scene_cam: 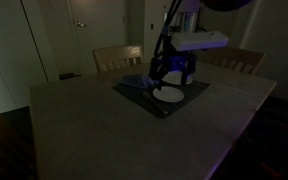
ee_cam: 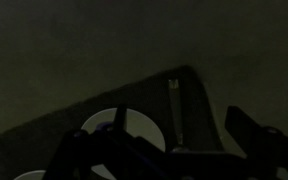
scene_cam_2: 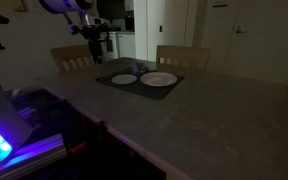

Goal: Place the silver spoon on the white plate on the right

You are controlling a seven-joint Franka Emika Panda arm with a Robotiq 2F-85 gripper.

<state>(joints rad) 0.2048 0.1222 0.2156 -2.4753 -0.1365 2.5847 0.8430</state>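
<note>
We are hovering the end effector (ee_cam: 169,160), spread wide and empty, above the spoon (ee_cam: 174,112) lying on the mat (scene_cam_2: 154,92) beside the white plate (scene_cam_2: 159,79), readying a grasp.

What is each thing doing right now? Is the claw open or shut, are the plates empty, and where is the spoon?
Gripper: open, holding nothing, raised above the mat.
Silver spoon: lying flat on the dark mat, beside a plate, not on it.
White plates: both empty, side by side on the mat.
</note>
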